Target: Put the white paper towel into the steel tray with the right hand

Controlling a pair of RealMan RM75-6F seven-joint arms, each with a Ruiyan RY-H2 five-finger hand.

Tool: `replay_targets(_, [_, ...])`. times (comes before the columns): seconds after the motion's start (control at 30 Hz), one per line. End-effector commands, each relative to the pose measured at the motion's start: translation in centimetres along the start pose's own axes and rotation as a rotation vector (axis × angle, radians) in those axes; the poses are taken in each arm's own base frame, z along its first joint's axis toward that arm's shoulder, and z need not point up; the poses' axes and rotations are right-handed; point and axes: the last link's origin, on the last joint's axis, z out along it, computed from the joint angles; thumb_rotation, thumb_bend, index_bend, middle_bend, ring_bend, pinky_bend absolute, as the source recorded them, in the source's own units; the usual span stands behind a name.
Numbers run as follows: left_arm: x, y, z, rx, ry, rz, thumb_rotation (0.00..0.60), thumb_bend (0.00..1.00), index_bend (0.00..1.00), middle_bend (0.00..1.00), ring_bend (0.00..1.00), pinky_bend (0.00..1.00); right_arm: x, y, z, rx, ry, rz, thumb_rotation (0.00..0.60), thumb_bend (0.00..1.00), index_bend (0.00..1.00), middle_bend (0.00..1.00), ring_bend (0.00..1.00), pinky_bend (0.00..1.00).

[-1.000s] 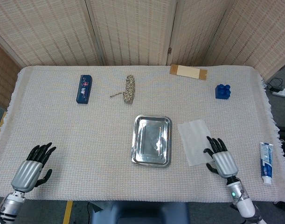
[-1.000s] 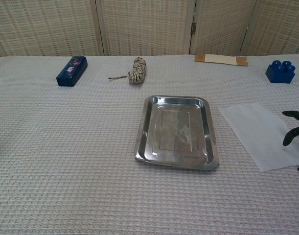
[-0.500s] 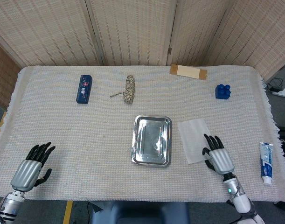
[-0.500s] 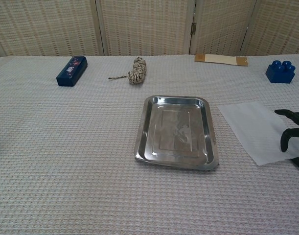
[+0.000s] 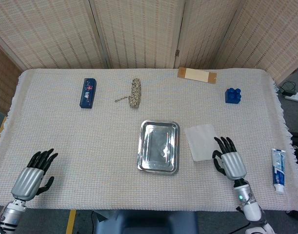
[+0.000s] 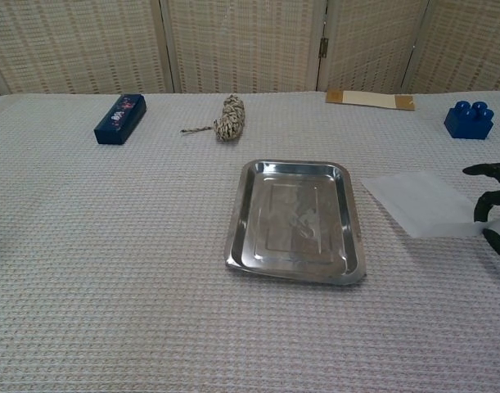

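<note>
The white paper towel lies on the cloth just right of the empty steel tray. My right hand is at the towel's near right corner, and its fingers pinch that edge. In the chest view the towel looks shorter, with its near edge raised into the right hand at the frame's right border. The tray sits in the middle. Near the front left corner my left hand rests with its fingers spread and nothing in it.
A dark blue box, a rope bundle and a cardboard strip lie along the far side. A blue block sits at the far right. A toothpaste tube lies near the right edge, beside my right hand.
My right hand closed on the towel's near edge and drew it up and toward the far side, so the towel now looks shorter. The left hand stayed still.
</note>
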Motion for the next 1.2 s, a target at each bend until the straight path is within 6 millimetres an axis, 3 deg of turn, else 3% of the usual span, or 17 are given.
replay_targets(0.03, [0.0, 0.0, 0.0, -0.001, 0.000, -0.001, 0.600, 0.53, 0.00, 0.00, 0.00, 0.00, 1.7, -0.1, 1.2, -0.011, 0.078, 0.046, 0.600, 0.58, 0.62, 0.12, 0.00, 0.00])
replay_targets(0.27, [0.0, 0.1, -0.2, -0.004, -0.007, -0.004, 0.600, 0.53, 0.00, 0.00, 0.00, 0.00, 5.4, -1.9, 3.9, -0.004, 0.280, 0.124, 0.600, 0.58, 0.62, 0.12, 0.00, 0.00])
replay_targets(0.43, [0.0, 0.2, -0.2, -0.008, -0.008, -0.006, 0.600, 0.53, 0.00, 0.00, 0.00, 0.00, 6.4, -3.4, 6.1, -0.006, 0.351, 0.180, 0.600, 0.58, 0.62, 0.13, 0.00, 0.00])
replay_targets(0.97, [0.2, -0.4, 0.1, 0.011, -0.007, -0.038, 0.600, 0.53, 0.00, 0.00, 0.00, 0.00, 10.0, -8.0, 15.9, 0.010, 0.449, 0.214, 0.600, 0.58, 0.62, 0.13, 0.00, 0.00])
replay_targets(1.07, [0.3, -0.8, 0.3, 0.024, -0.012, -0.051, 0.600, 0.53, 0.00, 0.00, 0.00, 0.00, 10.0, -9.4, 16.5, 0.041, 0.453, 0.232, 0.600, 0.58, 0.62, 0.13, 0.00, 0.00])
replay_targets(1.2, [0.5, -1.2, 0.4, 0.030, -0.010, -0.061, 0.600, 0.53, 0.00, 0.00, 0.00, 0.00, 8.2, -11.2, 16.0, 0.111, 0.375, 0.259, 0.600, 0.58, 0.62, 0.13, 0.00, 0.00])
